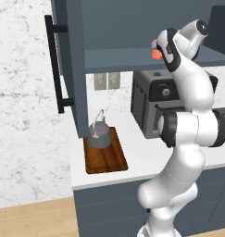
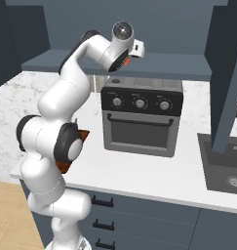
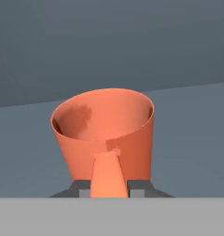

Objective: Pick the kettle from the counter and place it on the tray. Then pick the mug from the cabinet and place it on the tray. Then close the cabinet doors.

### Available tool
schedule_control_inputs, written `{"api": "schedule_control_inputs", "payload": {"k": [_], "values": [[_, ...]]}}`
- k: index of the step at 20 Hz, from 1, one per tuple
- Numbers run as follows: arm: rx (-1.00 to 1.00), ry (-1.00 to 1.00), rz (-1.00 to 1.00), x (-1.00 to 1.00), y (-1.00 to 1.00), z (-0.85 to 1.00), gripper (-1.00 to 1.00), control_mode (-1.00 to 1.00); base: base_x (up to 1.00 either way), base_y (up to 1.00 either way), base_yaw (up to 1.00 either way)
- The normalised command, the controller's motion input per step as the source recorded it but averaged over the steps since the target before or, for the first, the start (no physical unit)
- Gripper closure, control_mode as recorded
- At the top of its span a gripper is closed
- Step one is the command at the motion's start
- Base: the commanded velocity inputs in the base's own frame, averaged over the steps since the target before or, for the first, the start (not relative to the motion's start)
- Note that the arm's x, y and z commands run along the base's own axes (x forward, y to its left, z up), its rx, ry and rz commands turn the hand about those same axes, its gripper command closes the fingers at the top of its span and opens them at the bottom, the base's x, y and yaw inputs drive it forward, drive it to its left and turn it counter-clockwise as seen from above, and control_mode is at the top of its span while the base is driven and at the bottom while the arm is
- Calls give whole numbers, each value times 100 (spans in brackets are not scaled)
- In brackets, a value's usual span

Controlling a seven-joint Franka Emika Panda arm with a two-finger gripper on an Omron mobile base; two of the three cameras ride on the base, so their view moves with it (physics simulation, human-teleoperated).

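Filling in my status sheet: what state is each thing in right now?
kettle: upright on the tray
mug: upright on the cabinet shelf, handle between the fingers
gripper: shut on the mug's handle
cabinet doors: open
toaster oven: door shut

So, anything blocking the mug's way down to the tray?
The kettle already sits on the tray, leaving its near half bare. The open cabinet door hangs beside it. The gripper holds the mug by its handle.
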Motion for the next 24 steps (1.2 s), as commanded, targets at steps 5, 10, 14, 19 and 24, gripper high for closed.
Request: {"api": "schedule_control_inputs", "payload": {"k": [5, 10, 14, 19, 24], "values": [[0, 0, 0, -55, 0, 0, 100, -100, 0, 0, 0], [0, -5, 4, -96, 0, 0, 100, -100, 0, 0, 0], [0, -12, 11, -100, 0, 0, 100, -100, 0, 0, 0], [-1, -6, 38, -100, 24, -2, 100, -100, 0, 0, 0], [-6, 0, 82, -68, 67, -15, 100, -100, 0, 0, 0]]}}
